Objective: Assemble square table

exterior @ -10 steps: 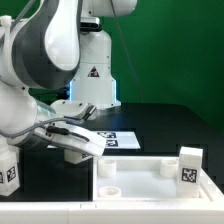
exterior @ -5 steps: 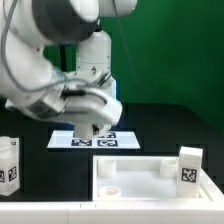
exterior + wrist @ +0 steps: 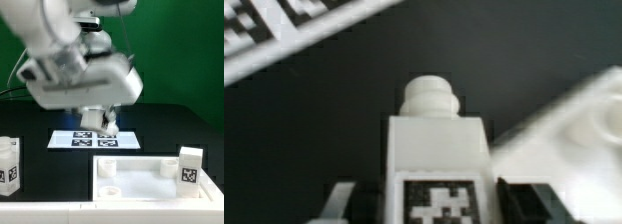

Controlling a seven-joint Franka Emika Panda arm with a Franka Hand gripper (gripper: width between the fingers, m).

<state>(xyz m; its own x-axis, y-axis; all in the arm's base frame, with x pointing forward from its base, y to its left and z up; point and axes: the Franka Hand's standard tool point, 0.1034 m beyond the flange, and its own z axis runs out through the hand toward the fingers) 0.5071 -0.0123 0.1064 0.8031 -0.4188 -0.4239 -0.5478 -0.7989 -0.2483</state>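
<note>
The white square table slab with a raised rim and round corner sockets lies at the front of the exterior view. It also shows in the wrist view. My gripper hangs above the marker board, behind the slab. It is shut on a white leg with a black-and-white tag and a round peg pointing away from the wrist. The dark fingers flank the leg on both sides. One loose leg stands at the exterior view's left. Another leg stands on the slab's right part.
The robot's white base stands behind the marker board, which also shows in the wrist view. The black table runs back to a green wall. The big arm body covers the upper middle of the view.
The arm has swung up and toward the exterior view's right, from low at the left to above the marker board, with the leg still in the gripper.
</note>
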